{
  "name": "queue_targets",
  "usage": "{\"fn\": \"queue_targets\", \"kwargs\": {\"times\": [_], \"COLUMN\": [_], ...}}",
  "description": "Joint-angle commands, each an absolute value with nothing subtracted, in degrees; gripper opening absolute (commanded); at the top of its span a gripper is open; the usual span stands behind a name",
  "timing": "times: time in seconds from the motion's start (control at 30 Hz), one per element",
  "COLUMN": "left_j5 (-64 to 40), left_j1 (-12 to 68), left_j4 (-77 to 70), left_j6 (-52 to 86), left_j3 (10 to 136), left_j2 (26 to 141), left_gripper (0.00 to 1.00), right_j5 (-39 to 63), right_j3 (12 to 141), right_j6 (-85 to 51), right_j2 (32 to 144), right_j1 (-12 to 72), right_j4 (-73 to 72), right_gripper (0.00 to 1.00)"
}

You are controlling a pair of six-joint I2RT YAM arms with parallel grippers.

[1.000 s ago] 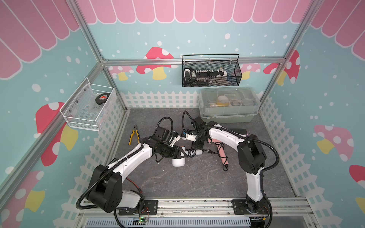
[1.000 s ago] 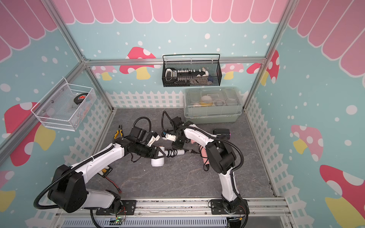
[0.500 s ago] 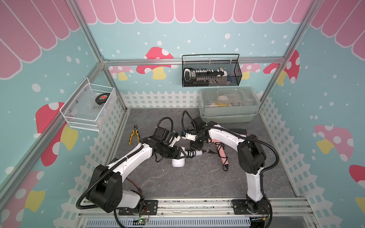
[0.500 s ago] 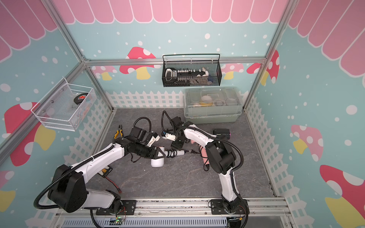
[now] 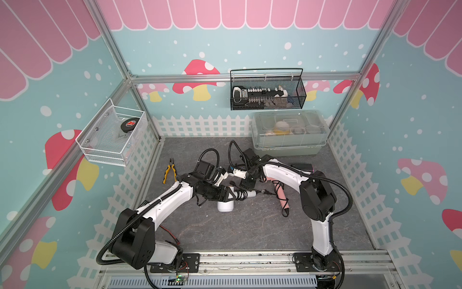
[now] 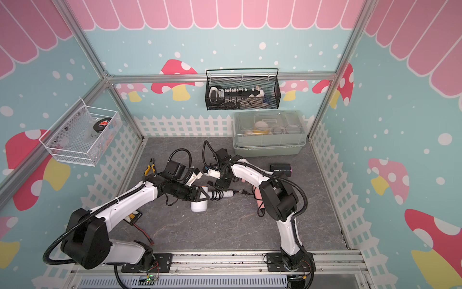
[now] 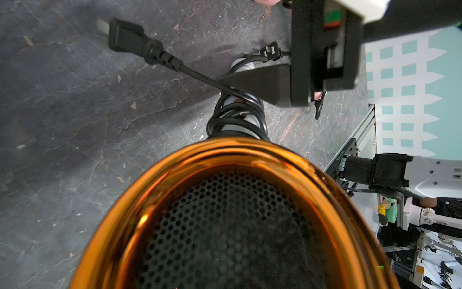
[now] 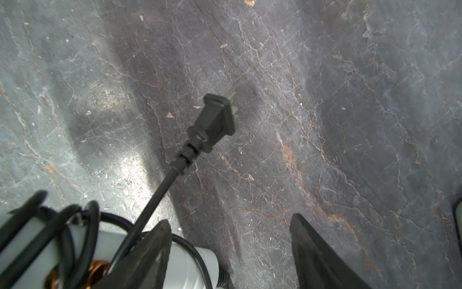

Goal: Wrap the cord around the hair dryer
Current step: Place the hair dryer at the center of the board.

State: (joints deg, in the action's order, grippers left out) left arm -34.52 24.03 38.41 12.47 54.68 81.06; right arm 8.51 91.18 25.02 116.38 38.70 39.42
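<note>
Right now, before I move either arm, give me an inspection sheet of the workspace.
Surface: grey stone-look mat, small chips scattered.
Job's things: white hair dryer, cord coiled round its handle, plug sticking out loose.
Clutter: yellow pliers, pink-handled dryer, small board with red wire.
Grippers: left claw shut on the hair dryer; right claw open by the handle end, holding nothing.
Cables: pink-handled dryer's black lead wound round its handle, plug end on the mat.
Surroundings: lidded clear box, black wire basket, white wire basket, both wall-hung.
</note>
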Motion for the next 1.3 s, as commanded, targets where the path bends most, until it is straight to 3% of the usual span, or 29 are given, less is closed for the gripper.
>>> {"fn": "queue_targets", "kwargs": {"times": [0.0,0.67,1.27], "left_j5": [-29.88,-18.57,-14.06], "left_j1": [24.17,24.35,23.86], "left_j4": [38.48,41.47,44.55], "left_j6": [11.61,9.99,8.53], "left_j3": [55.33,55.25,59.5], "left_j2": [83.55,88.09,95.27], "left_gripper": [0.0,0.0,0.0], "right_j5": [12.54,22.84,20.61], "right_j3": [88.55,86.63,84.96], "right_j6": [25.92,33.39,31.79], "right_j2": [117.38,117.9,121.11], "right_j1": [41.0,41.22,41.22], "right_j4": [41.84,38.7,36.45], "right_gripper": [0.74,0.71,0.7]}}
